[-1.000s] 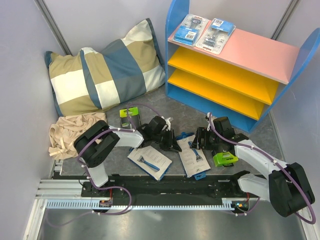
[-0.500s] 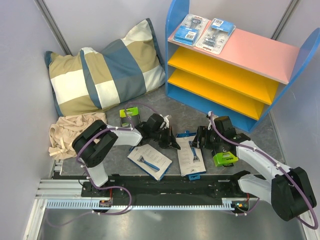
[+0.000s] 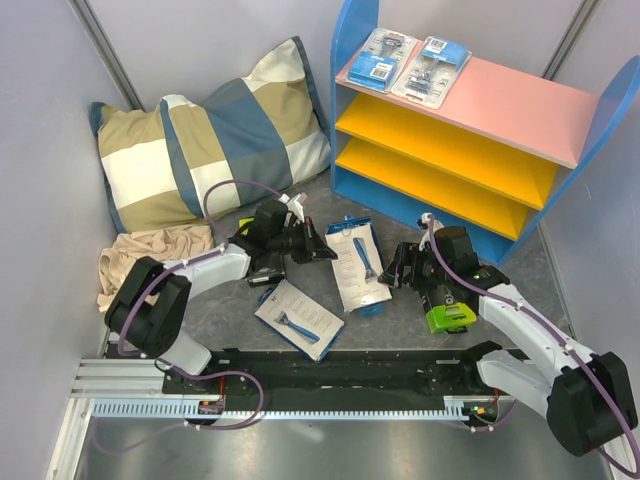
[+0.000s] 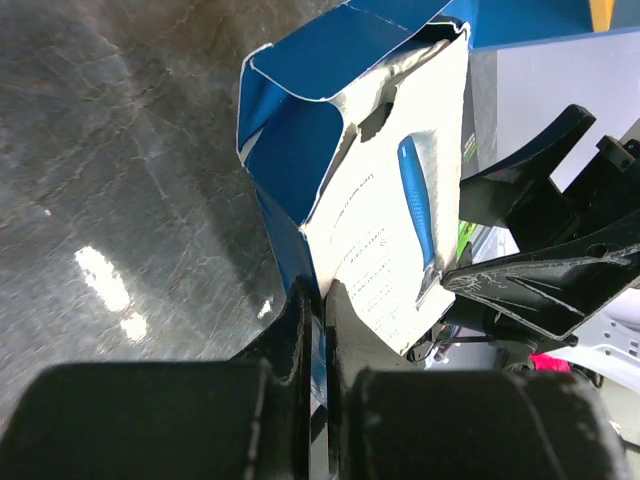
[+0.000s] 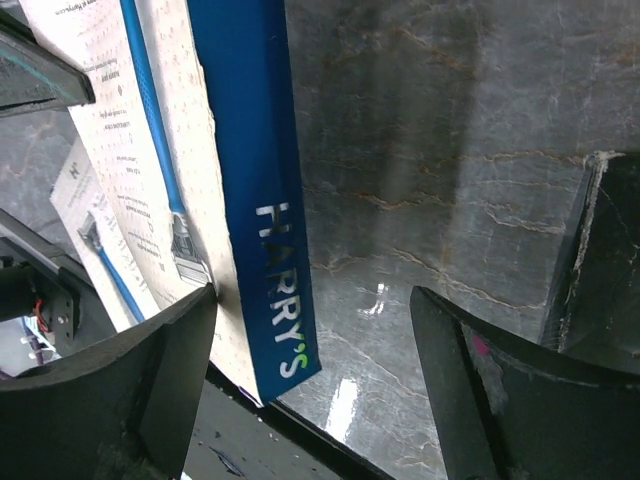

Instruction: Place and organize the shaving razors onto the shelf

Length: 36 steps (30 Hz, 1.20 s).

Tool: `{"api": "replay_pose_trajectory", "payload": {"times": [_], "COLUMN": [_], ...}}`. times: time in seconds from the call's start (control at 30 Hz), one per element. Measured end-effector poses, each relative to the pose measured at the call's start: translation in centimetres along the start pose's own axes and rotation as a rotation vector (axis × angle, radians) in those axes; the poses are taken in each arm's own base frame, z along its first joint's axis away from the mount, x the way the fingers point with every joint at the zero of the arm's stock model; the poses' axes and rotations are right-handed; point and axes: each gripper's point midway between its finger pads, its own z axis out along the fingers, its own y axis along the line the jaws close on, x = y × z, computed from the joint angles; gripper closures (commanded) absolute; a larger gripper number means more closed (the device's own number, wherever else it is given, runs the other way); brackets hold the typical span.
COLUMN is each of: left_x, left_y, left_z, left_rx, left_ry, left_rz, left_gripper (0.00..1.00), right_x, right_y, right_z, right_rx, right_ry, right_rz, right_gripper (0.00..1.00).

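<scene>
Shaving razors are split between the shelf (image 3: pixel 520 105) and the grey tabletop (image 3: pixel 392 228). Two clear blister packs (image 3: pixel 405 62) lie side by side at the left end of the pink top board, and both yellow boards below carry nothing. The left gripper (image 3: pixel 308 244) is pinched closed on the edge of a white razor box (image 3: pixel 358 262). In the left wrist view its fingers (image 4: pixel 300 330) are clamped on the box's near edge, with the box's blue end flap gaping open at the far end. The box is tilted, and I cannot tell whether any part of it touches the tabletop. The right gripper (image 3: pixel 404 268) stands just beside the box's other side with its jaws spread wide and nothing held. In the right wrist view the blue side of the box (image 5: pixel 250 200), printed HARRY'S, reaches in between the fingers, close against one of them. A second white box (image 3: pixel 298 318) lies flat near the arm bases. A black-and-lime box (image 3: pixel 450 318) sits just beside the right arm, and a lime corner (image 3: pixel 246 223) shows beside the left arm.
</scene>
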Motion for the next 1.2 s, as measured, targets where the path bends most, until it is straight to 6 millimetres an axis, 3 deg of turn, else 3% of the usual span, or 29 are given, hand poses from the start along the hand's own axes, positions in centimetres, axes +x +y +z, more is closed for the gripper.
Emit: {"api": "replay_pose_trajectory", "payload": {"times": [0.33,0.67,0.83,1.07,1.2], "left_x": [-2.0,-2.7,-2.8,-2.9,-3.2], "left_y": [0.4,-0.8,-1.1,-1.6,-1.7], "left_z": [-2.0,-3.0,-3.0,-3.1,-3.3], "left_rx": [-0.012,0.032,0.050,0.070,0.072], "left_ry": [-0.052,-0.062,-0.062,-0.065,-0.076], "left_rz": [-0.002,0.008,0.016,0.027,0.031], "left_gripper": [0.98,0.98,0.98,0.98,0.83], "right_x": [-1.3,0.6,0.4,0.1,0.0], "right_y": [2.8,3.8,4.3,5.4,5.8], "right_z": [-0.6,0.1,-0.1,-0.4,-0.5], "right_rx": [-0.130,-0.242,-0.272,-0.338,-0.357], "right_ry": [-0.049,-0.002,-0.017,-0.032,-0.033], "right_rz": [0.006,0.068,0.070,0.075,0.076], "right_gripper": [0.13,0.18,0.30,0.59,0.66]}}
